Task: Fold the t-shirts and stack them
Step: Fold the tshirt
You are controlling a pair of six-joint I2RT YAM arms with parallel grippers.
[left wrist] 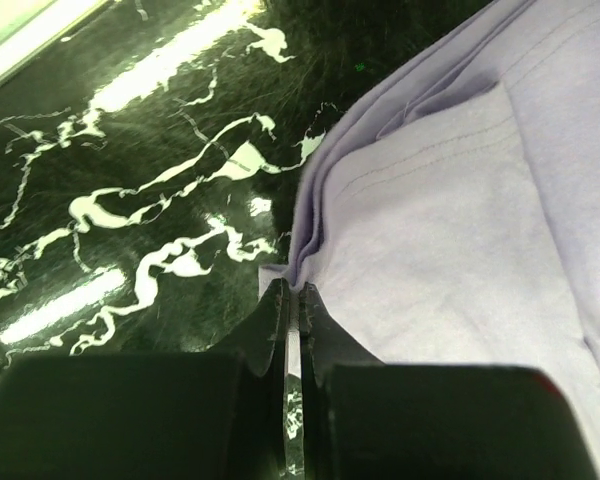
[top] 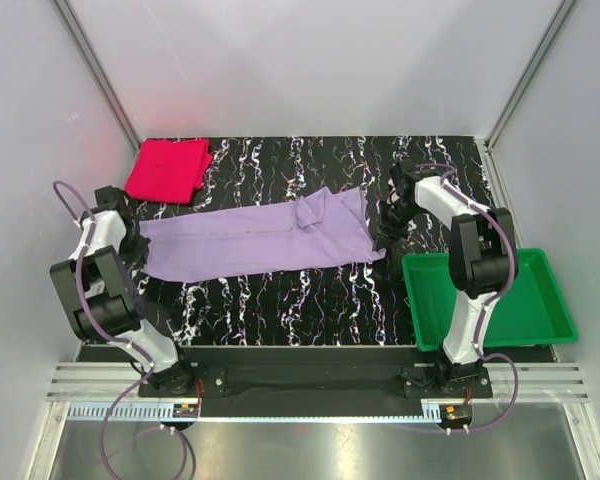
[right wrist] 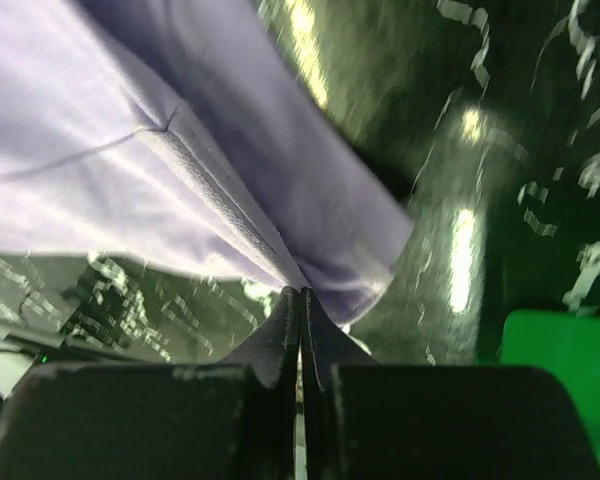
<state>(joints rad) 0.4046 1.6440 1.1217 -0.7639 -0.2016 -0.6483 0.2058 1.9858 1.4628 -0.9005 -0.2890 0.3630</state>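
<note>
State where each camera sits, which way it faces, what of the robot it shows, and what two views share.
Top external: above and behind the bases, facing down on the table; shows left arm, right arm, purple shirt, pink shirt, tray.
Left wrist: on the left arm, facing down; left gripper shut on the purple shirt's edge.
Right wrist: on the right arm, facing down; right gripper shut on that shirt's corner.
Shared: all see the purple shirt; top and right wrist see the tray.

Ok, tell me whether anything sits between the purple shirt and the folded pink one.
Nothing visible does: only a strip of marbled table separates the purple shirt from the folded pink shirt at the far left.
</note>
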